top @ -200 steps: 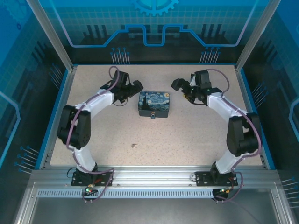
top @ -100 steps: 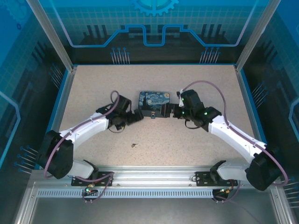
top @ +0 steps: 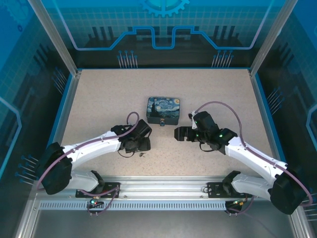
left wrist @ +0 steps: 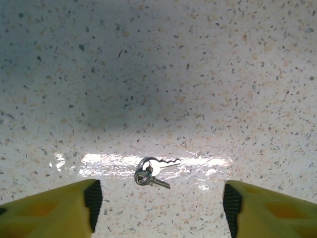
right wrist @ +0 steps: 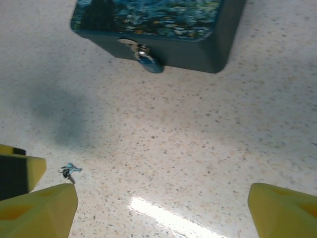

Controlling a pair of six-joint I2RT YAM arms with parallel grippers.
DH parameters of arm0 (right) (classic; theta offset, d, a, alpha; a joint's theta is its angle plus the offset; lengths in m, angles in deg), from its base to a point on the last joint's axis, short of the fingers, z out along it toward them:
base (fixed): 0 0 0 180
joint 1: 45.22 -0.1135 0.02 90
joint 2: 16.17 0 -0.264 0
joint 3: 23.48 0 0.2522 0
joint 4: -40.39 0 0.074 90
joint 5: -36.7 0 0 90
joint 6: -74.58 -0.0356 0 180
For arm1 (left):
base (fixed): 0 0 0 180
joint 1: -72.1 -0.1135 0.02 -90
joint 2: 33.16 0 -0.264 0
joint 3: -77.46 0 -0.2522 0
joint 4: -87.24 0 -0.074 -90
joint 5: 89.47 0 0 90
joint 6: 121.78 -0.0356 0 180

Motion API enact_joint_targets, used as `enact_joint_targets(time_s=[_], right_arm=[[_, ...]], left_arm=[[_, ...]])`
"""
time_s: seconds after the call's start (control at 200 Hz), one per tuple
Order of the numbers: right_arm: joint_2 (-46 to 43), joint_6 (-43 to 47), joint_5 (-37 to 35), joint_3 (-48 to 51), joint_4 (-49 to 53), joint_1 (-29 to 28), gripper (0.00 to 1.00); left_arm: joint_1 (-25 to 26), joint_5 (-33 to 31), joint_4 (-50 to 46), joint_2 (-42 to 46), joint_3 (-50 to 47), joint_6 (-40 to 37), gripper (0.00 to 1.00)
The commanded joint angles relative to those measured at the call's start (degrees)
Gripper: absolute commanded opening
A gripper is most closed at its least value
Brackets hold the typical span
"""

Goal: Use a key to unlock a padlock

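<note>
— From above, where's the key (top: 142, 154)?
— It's a dark speck on the desk (top: 99, 99), right at the left claw (top: 142, 148). The padlock (top: 162, 123) hangs on the front wall of the printed box (top: 163, 109). The right claw (top: 179, 134) hovers nearby, spread wide.
— And the left wrist view?
— The key (left wrist: 151, 171) is thin and silvery on a small ring, lying flat. The yellow fingers (left wrist: 59, 208) stand wide on either side, not touching it.
— Right wrist?
— The key (right wrist: 143, 57) is tiny, perhaps bluish in this light. That claw is wide and holds nothing.
</note>
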Motion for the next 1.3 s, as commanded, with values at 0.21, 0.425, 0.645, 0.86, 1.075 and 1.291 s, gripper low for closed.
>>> enact_joint_targets(time_s=[0.21,0.425,0.645,0.86,1.075,1.291], right_arm=[[1.9,-0.1,4.8,-0.4,-3.3,-0.6,0.85],[2.6,-0.6,3.5,-0.4,-3.5,-0.4,0.85],[3.5,-1.3,2.9,-0.7,-3.7,-0.2,0.86],[4.0,-1.3,2.8,-1.1,-3.7,-0.1,0.85],[3.9,-1.3,2.5,-1.2,-3.3,0.2,0.85],[4.1,-1.4,2.5,-0.9,-3.6,0.6,0.86]], left_arm=[[1.6,-0.2,2.6,-4.1,-3.0,-2.6,0.54],[1.5,0.3,4.0,-3.6,-5.1,-3.6,0.50],[1.5,1.0,6.1,-3.5,-7.1,-3.6,0.44],[1.5,0.4,7.0,-5.1,-6.3,-5.1,0.43],[1.5,0.8,6.9,-6.1,-5.7,-5.7,0.40],[1.5,1.1,7.6,-6.3,-6.1,-5.6,0.38]])
